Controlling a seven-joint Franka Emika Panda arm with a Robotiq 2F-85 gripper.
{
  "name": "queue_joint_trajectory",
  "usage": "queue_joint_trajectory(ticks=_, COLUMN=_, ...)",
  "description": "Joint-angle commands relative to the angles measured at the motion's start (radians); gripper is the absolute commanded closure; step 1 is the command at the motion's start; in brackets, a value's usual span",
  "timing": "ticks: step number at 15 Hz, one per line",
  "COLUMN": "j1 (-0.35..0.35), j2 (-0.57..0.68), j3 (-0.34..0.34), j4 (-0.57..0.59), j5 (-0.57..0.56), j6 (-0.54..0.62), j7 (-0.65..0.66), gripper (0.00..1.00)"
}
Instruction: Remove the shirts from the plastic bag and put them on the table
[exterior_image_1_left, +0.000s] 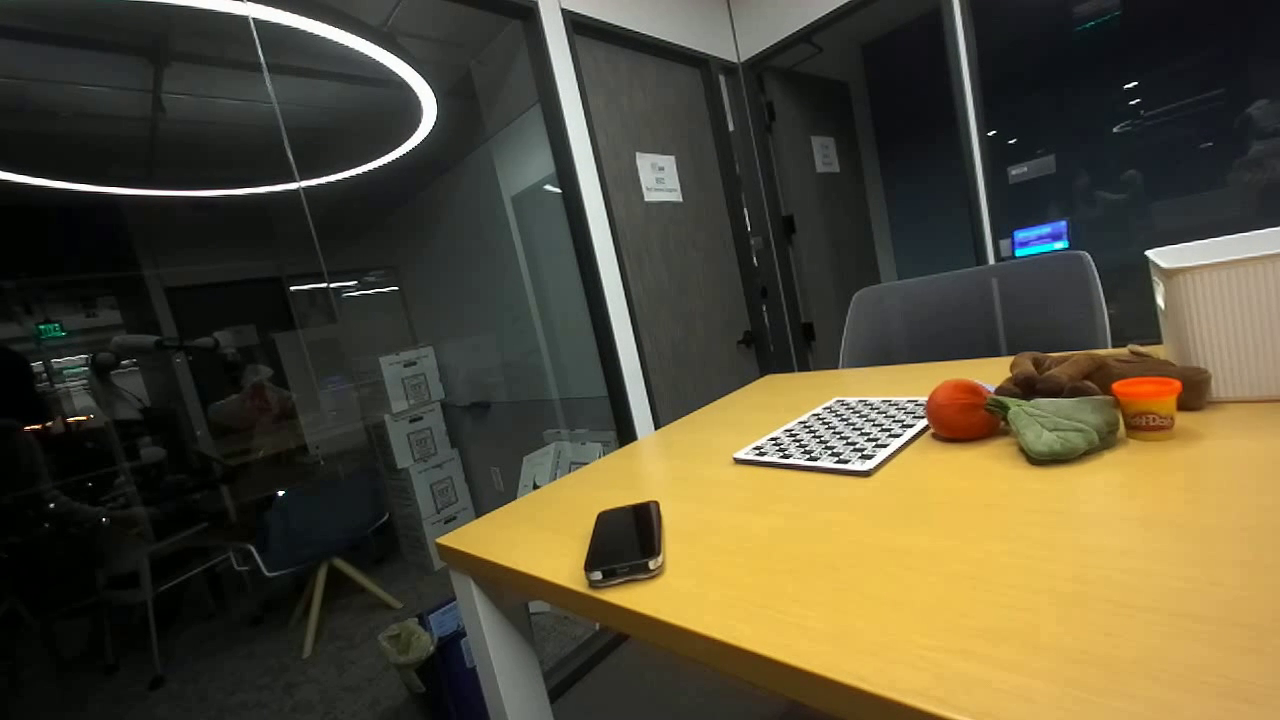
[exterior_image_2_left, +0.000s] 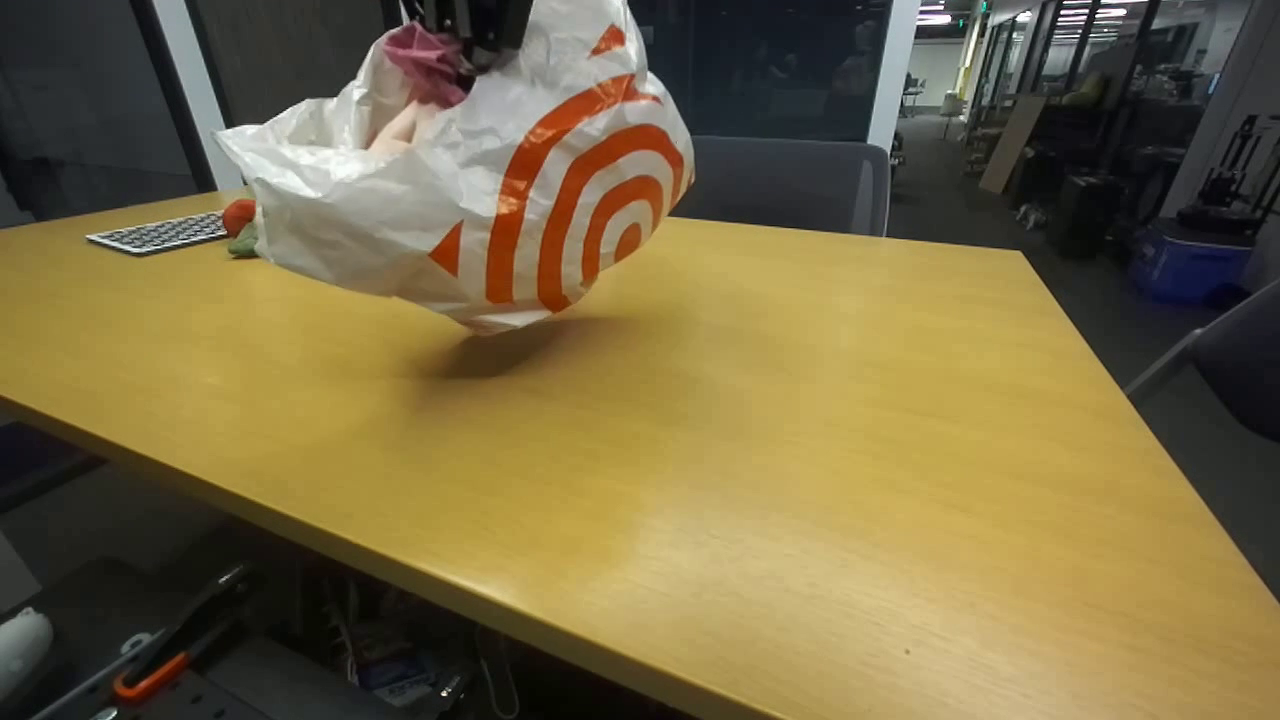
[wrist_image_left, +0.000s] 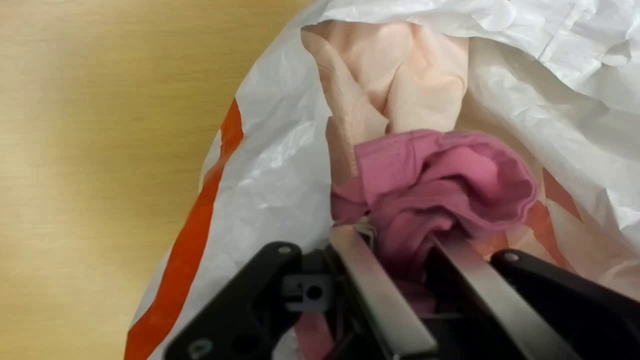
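"One big table (exterior_image_2_left: 850, 450) was there, with one white bag (exterior_image_2_left: 460, 195) over it."

"What was in the bag?"

"Two things I could see: one peach shirt (wrist_image_left: 417, 85) and one pink shirt (wrist_image_left: 430, 190)."

"And the two robot fingers (wrist_image_left: 378, 290)?"

"They pinched the pink shirt, which puffed out past their tips. The peach shirt lay just beyond it, in the bag."

End effector (wrist_image_left: 392, 235) pointing down, fingers (wrist_image_left: 382, 295) close together, gripping
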Motion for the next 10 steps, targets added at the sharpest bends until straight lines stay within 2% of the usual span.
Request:
queue_joint_trajectory(ticks=1, j1=-0.026, j2=-0.09, j3=0.024, j4=-0.011, j5=-0.052, j6=0.097, j7=0.069, gripper=0.82)
queue_joint_trajectory(ticks=4, j1=-0.05, j2=-0.083, j3=0.038, j4=-0.031, j5=-0.089, j6=0.232, j7=0.14, gripper=0.87)
queue_joint_trajectory(ticks=6, j1=-0.049, j2=-0.013, j3=0.039, j4=-0.015, j5=-0.099, j6=0.178, j7=0.147, gripper=0.88)
queue_joint_trajectory(ticks=8, j1=-0.016, j2=0.068, j3=0.014, j4=-0.014, j5=-0.015, j6=0.124, j7=0.055, gripper=0.86)
queue_joint_trajectory(ticks=10, j1=0.001, j2=0.118, j3=0.036, j4=-0.045, j5=0.015, j6=0.09, j7=0.06, gripper=0.85)
